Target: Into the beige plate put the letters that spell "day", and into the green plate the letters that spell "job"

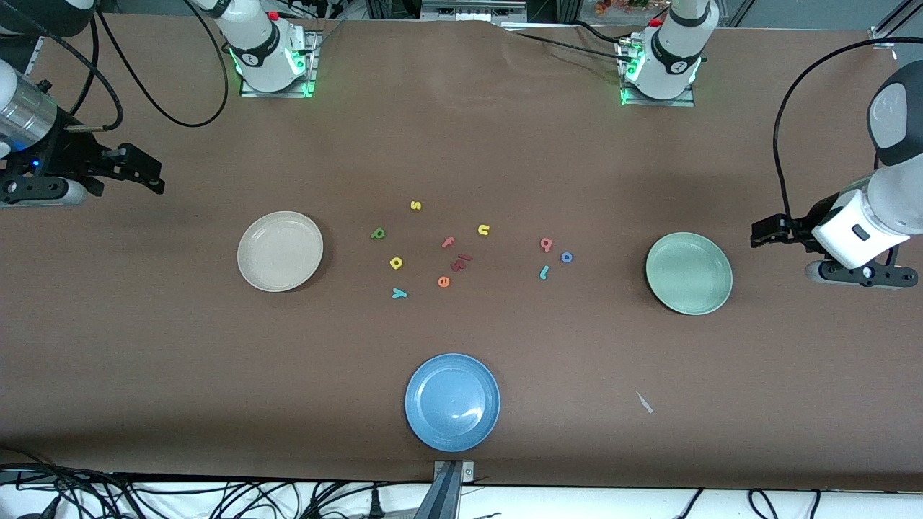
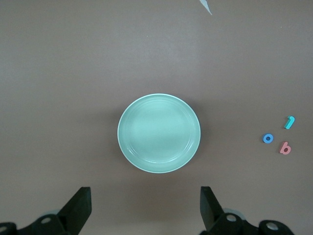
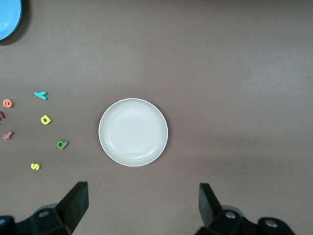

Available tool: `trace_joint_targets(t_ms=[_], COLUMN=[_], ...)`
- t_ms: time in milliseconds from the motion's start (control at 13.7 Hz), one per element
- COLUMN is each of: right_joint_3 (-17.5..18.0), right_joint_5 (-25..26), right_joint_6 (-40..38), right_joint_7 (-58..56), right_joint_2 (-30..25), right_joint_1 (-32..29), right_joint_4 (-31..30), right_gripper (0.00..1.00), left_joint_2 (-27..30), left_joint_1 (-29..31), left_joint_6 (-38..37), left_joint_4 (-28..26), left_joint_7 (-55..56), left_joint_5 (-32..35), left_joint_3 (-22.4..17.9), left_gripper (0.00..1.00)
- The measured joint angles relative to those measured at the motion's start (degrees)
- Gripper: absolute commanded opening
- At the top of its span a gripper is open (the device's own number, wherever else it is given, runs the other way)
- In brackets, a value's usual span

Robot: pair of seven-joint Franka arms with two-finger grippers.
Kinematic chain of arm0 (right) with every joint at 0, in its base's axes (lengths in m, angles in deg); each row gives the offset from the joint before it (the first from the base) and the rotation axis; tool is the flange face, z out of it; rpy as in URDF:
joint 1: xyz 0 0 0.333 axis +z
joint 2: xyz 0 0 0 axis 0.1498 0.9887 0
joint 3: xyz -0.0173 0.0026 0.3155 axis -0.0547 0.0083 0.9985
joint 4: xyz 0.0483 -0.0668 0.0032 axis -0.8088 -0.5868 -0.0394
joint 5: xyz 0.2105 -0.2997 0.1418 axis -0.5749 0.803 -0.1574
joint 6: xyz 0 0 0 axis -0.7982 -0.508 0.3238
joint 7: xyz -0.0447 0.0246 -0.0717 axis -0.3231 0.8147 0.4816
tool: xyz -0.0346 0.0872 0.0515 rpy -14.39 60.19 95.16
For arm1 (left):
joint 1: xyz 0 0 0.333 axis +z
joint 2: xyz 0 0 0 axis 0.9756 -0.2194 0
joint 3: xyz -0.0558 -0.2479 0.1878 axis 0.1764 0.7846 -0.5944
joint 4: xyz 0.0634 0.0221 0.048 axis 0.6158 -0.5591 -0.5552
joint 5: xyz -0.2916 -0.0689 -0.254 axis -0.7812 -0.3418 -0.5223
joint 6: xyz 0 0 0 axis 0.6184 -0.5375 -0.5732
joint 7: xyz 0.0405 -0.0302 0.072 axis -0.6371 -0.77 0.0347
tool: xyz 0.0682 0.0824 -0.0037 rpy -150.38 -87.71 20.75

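From the front camera, my six letters lie in the middle of the desk, between the two plates. The green d (image 1: 378,233), yellow a (image 1: 396,262) and teal y (image 1: 399,293) sit toward the beige plate (image 1: 280,251); the salmon b (image 1: 546,244), blue o (image 1: 567,256) and teal j (image 1: 544,272) cluster toward the green plate (image 1: 689,273). I judge them light, soft foam, lying flat and thin, so I should pinch each across its narrow width from straight above, gently, since foam squashes and may cling to a finger. Both plates are empty. My right tool (image 1: 148,175) hangs over the desk at the right arm's end, my left tool (image 1: 766,232) over the desk at the left arm's end; both arms wait.

In the left wrist view, my left tool (image 2: 146,208) stands with its fingers wide apart, holding nothing, above the green plate (image 2: 159,132). The j (image 2: 289,122), o (image 2: 267,138) and b (image 2: 285,148) lie close together, well apart from the plate.

In the right wrist view, my right tool (image 3: 144,204) is likewise spread and empty above the beige plate (image 3: 133,132). The y (image 3: 41,95), a (image 3: 45,119) and d (image 3: 62,144) lie near it; the yellow s (image 3: 35,166) is not mine to take.
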Motion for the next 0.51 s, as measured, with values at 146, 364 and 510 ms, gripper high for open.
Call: trace_joint_targets(t_ms=[146,364,510], right_joint_3=[0.0,0.0,0.0], right_joint_5=[0.0,0.0,0.0], right_joint_6=[0.0,0.0,0.0], right_joint_7=[0.0,0.0,0.0], right_joint_2=[0.0,0.0,0.0], right_joint_1=[0.0,0.0,0.0], right_joint_4=[0.0,0.0,0.0], right_gripper=[1.0,1.0,1.0], left_joint_2=[0.1,0.7,1.0], left_joint_1=[0.0,0.2,0.2], left_joint_6=[0.0,0.0,0.0], left_joint_4=[0.0,-0.3,-0.6], left_joint_7=[0.0,0.0,0.0], left_joint_5=[0.0,0.0,-0.1], left_joint_3=[0.0,-0.1,-0.1], left_gripper=[0.97,0.97,0.97])
